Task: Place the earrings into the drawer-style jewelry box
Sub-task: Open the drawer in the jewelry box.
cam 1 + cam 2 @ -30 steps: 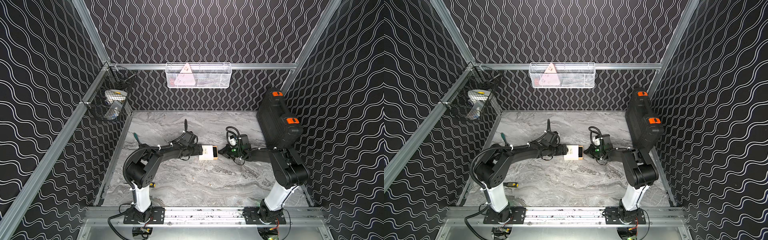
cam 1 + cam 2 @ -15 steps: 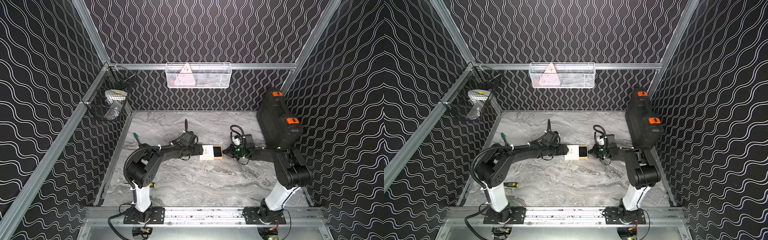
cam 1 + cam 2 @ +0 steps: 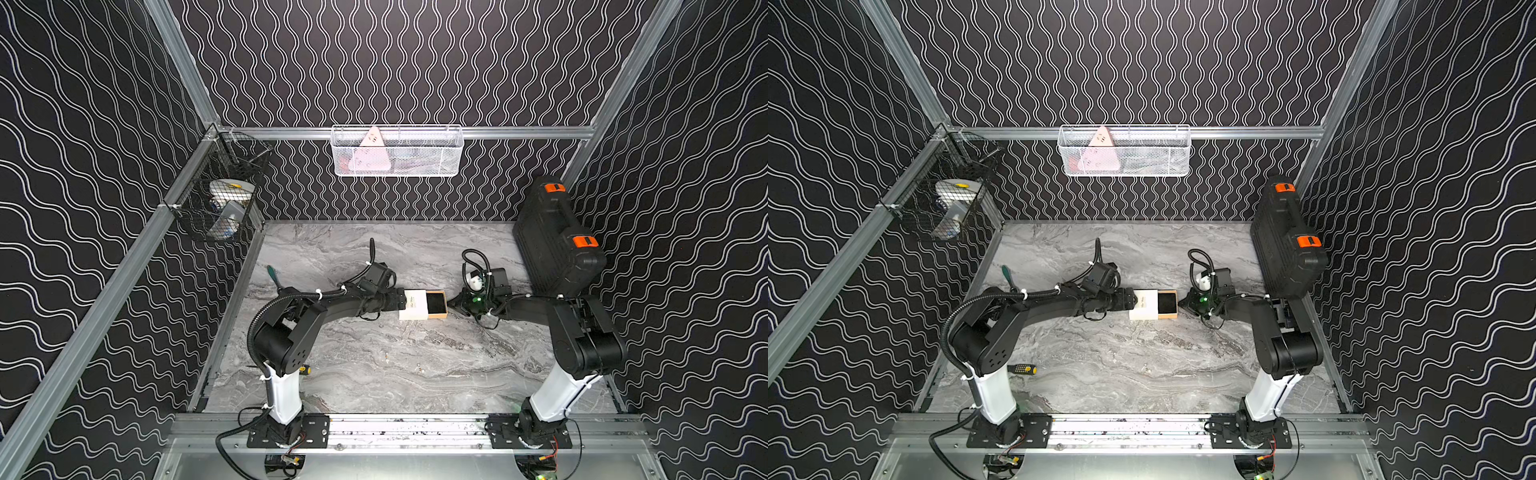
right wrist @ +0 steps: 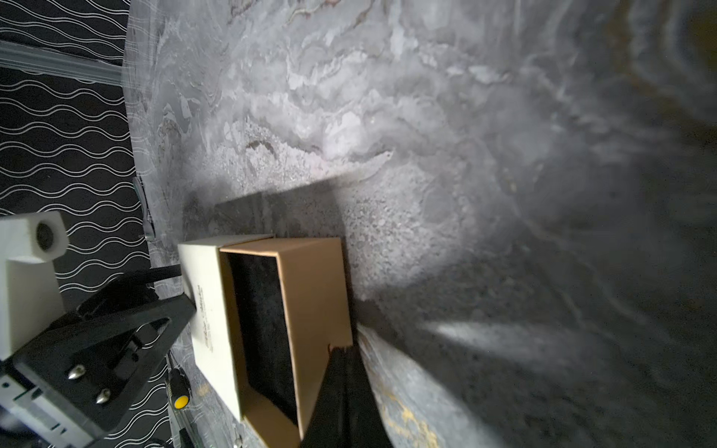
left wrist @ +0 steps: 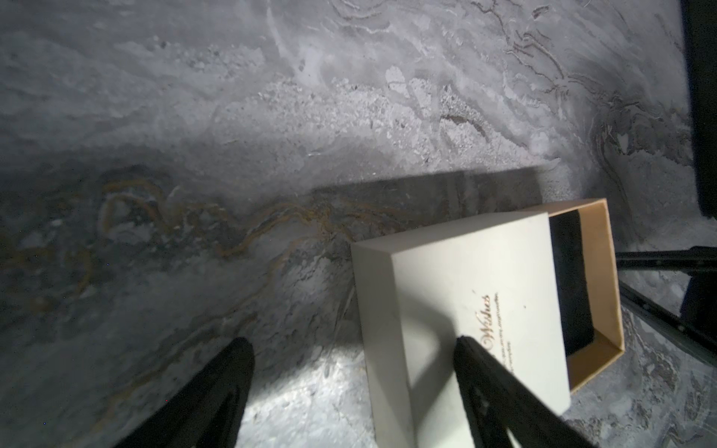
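Now has the tan tray (image 4: 318,279) further out of the mid-table drawer-style jewelry box (image 5: 465,271), toward three o'clock, right gripper (image 4: 339,351) clenched at its wall. Braces from nine o'clock, left gripper (image 5: 353,343) spread, grasping nothing. Opens room for earrings (image 3: 419,368), specks at six o'clock.

Both top views are evenly and brightly lit, and sharp throughout. The wrist views are found dim, darkened and smeared toward the edges, with lines bent there. A hard-edged shadow is cast by the jewelry box (image 5: 465,271) onto the marble tabletop (image 5: 271,116); bright patches are noted beside it.
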Robot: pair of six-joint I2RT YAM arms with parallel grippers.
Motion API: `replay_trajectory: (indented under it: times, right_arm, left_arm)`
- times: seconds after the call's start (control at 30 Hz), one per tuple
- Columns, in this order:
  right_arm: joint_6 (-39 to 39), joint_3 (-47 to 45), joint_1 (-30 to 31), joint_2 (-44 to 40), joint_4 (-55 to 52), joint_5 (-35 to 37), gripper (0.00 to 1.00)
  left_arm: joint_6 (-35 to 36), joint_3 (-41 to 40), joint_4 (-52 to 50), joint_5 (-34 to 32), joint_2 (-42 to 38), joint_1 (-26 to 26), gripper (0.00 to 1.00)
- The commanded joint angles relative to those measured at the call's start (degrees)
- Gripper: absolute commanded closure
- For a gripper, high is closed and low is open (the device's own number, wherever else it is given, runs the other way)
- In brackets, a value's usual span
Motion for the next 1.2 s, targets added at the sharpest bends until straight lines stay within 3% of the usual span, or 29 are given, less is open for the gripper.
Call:
replay_trajectory:
  times: [0.0,0.63,0.7,0.9,1.17]
  right_arm:
    - [-0.7,0.2,-0.3,-0.2,-1.3,0.5,1.0]
    - [-1.0,0.3,-1.4,-0.1,-1.5,-0.3,1.0]
    - [-0.5,0.4,-1.4,-0.1,-1.3,-0.8,0.88]
    - [-0.3,1.3,-1.4,-1.7,-4.4,0.8,0.73]
    - [-1.3,4.5,-1.4,-7.9,-17.4,7.7,0.67]
  left_arm:
    - [1.2,-0.6,-7.1,-2.7,0.1,0.0,0.14]
    - [1.3,-0.5,-7.0,-2.6,-0.2,0.1,0.13]
    - [1.2,-0.7,-6.9,-2.6,-0.6,0.1,0.12]
    - [1.6,0.6,-8.5,-3.4,-1.2,0.2,0.06]
    - [2.5,1.5,-10.8,-5.5,-5.4,-0.1,0.01]
